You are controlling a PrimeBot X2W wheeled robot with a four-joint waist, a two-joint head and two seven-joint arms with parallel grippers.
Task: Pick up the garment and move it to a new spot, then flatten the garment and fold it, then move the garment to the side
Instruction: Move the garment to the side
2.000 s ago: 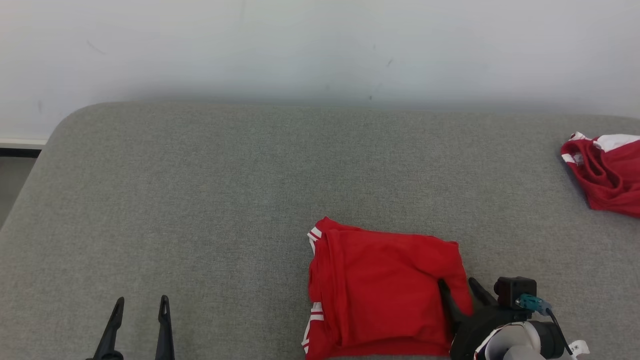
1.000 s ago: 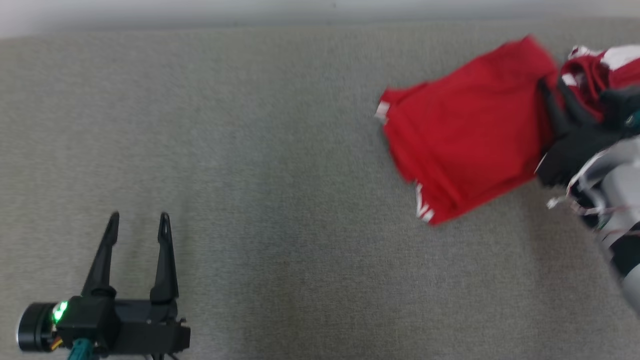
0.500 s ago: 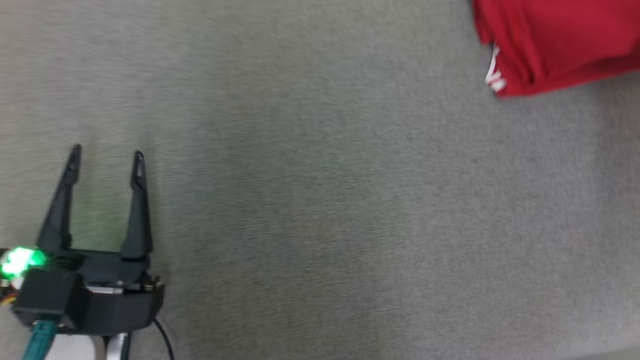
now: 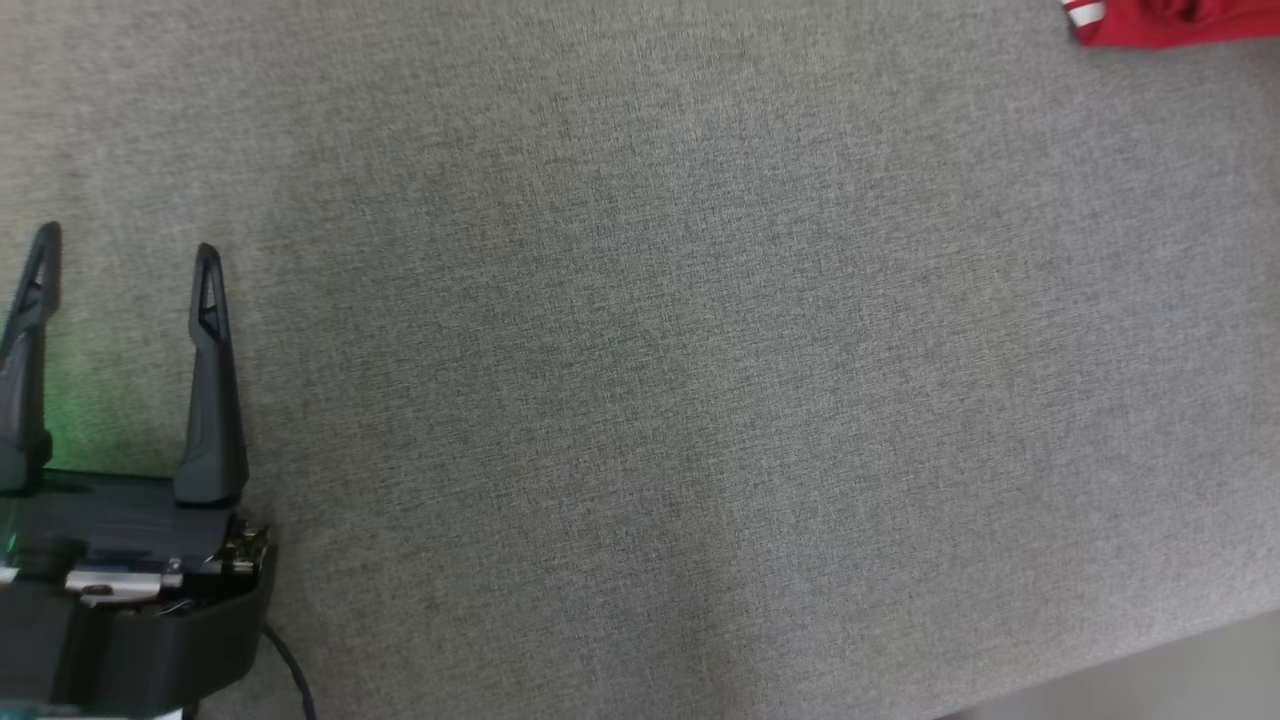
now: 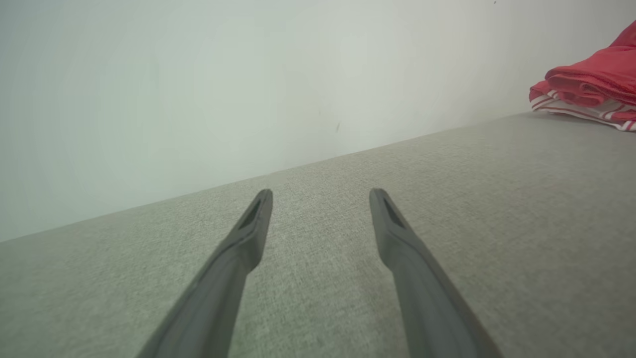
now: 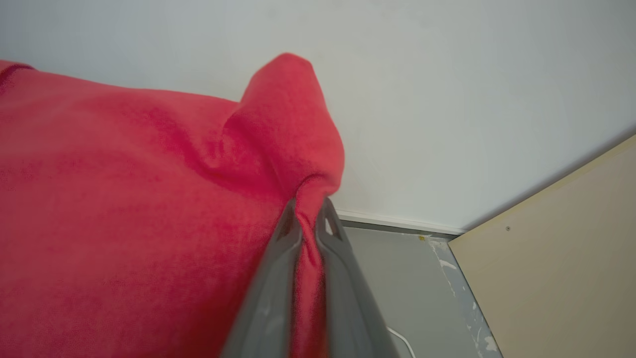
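The garment (image 6: pixel 124 199) is red cloth, and in the right wrist view it covers the left half. My right gripper (image 6: pixel 309 209) is shut on a bunched fold of it, cloth pinched between the two fingertips. In the head view a red corner with a white stripe (image 4: pixel 1150 20) lies at the top right edge. My left gripper (image 4: pixel 126 245) stands open at the left over the bare grey surface (image 4: pixel 640 360), nothing between its fingers. The left wrist view has the same open gripper (image 5: pixel 322 194) and red, white-striped cloth (image 5: pixel 591 84) far to the right.
The grey fabric surface runs back to a pale wall (image 5: pixel 198 74). Its near edge and a strip of floor (image 4: pixel 1200 680) show at the lower right of the head view. Past the garment there is grey floor (image 6: pixel 397 278) and a beige panel (image 6: pixel 556 258).
The head camera has swung down and left. My right gripper has carried the garment off to the far right. The left gripper stays open.
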